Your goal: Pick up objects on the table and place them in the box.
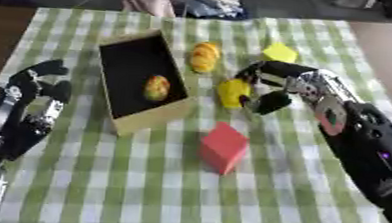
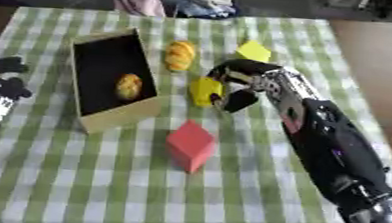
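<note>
While curled, right robot hand (image 1: 267, 86): pinching the yellow object (image 1: 232, 93)
Yellow object: just right of the box (image 1: 138, 116)
Left robot hand (image 1: 34, 96): spread, left of box

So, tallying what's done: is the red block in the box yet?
No, the red block lies on the cloth outside the box.
</note>
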Tool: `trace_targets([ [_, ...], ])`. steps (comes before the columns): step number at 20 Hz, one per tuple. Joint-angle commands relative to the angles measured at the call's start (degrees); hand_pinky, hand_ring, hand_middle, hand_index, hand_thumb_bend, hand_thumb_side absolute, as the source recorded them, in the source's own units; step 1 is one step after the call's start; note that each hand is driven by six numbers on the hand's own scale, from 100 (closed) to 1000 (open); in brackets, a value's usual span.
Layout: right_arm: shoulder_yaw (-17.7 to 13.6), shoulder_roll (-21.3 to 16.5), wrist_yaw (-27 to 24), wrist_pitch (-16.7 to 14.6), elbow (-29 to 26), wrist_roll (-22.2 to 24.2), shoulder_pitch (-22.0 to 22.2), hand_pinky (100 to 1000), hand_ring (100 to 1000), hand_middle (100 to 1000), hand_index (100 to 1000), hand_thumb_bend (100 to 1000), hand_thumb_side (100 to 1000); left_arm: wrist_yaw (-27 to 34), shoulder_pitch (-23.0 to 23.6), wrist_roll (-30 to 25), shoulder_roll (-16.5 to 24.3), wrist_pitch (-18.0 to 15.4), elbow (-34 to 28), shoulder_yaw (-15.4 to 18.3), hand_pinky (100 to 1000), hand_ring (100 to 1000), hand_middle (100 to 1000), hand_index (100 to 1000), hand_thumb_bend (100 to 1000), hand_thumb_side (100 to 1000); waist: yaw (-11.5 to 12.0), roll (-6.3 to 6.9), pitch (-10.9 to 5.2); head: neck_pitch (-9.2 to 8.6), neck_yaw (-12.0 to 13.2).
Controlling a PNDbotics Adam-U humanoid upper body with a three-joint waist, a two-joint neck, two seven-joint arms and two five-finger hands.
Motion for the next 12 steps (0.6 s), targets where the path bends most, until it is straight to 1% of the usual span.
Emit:
trace_targets([
  [1, -0.8, -0.4, 0.7, -0.6, -0.1, -2.6, -1.2, 774, 777, 761, 690, 100, 288, 0.3, -0.3, -0.1, 0.4, -0.1, -0.6, 0.1, 756, 606, 762, 884, 307, 798, 0.1, 0.02, -1.61, 0.26, -0.1],
  [2, -0.8, -0.4, 0.7, -0.8, -0.2, -3.8, -1.2, 770, 770, 752, 642, 100, 282, 0.3, -0.3, -0.1, 0.4, -0.1, -0.6, 0.1, 756, 606, 762, 884, 307, 798, 0.1, 0.01, -1.61, 0.26, -0.1],
  [3, -0.8, -0.4, 0.8, -1.0, -0.2, -4.8, -1.2, 770, 770, 752, 642, 100, 282, 0.3, -0.3, -0.1, 0.5, -0.1, -0.6, 0.1, 756, 606, 762, 884, 307, 798, 0.2, 0.00, -1.61, 0.26, -0.1],
  [4, -0.9, -0.4, 0.8, -1.2, -0.4, -6.2, -1.3, 759, 754, 725, 507, 100, 266, 0.4, -0.3, -0.1, 0.5, -0.1, -0.6, 0.1, 756, 606, 762, 884, 307, 798, 0.2, -0.02, -1.62, 0.26, -0.1],
  [5, -0.9, -0.4, 0.9, -1.5, -0.5, -7.6, -1.3, 756, 748, 716, 476, 100, 262, 0.4, -0.4, -0.1, 0.5, -0.1, -0.6, 0.1, 756, 606, 762, 884, 307, 798, 0.2, -0.04, -1.62, 0.26, -0.1],
  [6, -0.9, -0.5, 1.0, -1.7, -0.5, -8.8, -1.3, 748, 738, 699, 414, 100, 252, 0.4, -0.4, -0.1, 0.5, -0.1, -0.6, 0.0, 756, 606, 762, 884, 307, 798, 0.2, -0.04, -1.61, 0.26, -0.1],
  [7, -0.9, -0.5, 1.0, -2.0, -0.7, -10.2, -1.4, 745, 733, 691, 391, 100, 248, 0.4, -0.4, -0.1, 0.5, -0.1, -0.6, 0.0, 756, 606, 762, 884, 307, 798, 0.2, -0.05, -1.61, 0.26, -0.2],
  [8, -0.9, -0.5, 1.0, -2.2, -0.8, -11.3, -1.4, 737, 715, 667, 349, 100, 240, 0.4, -0.4, -0.1, 0.5, -0.1, -0.6, 0.0, 757, 606, 762, 884, 308, 798, 0.2, -0.05, -1.60, 0.26, -0.2],
  [10, -0.8, -0.8, 0.8, -2.7, -1.1, -13.2, -1.6, 738, 712, 664, 345, 100, 238, 0.4, -0.4, -0.1, 0.5, -0.2, -0.7, 0.0, 757, 606, 761, 884, 308, 798, 0.2, -0.07, -1.60, 0.26, -0.2],
  [12, -0.7, -1.2, 0.6, -3.0, -1.6, -14.0, -2.1, 739, 711, 664, 344, 100, 235, 0.4, -0.4, -0.1, 0.5, -0.2, -0.7, 0.0, 757, 606, 761, 884, 309, 797, 0.3, -0.12, -1.61, 0.26, -0.2],
])
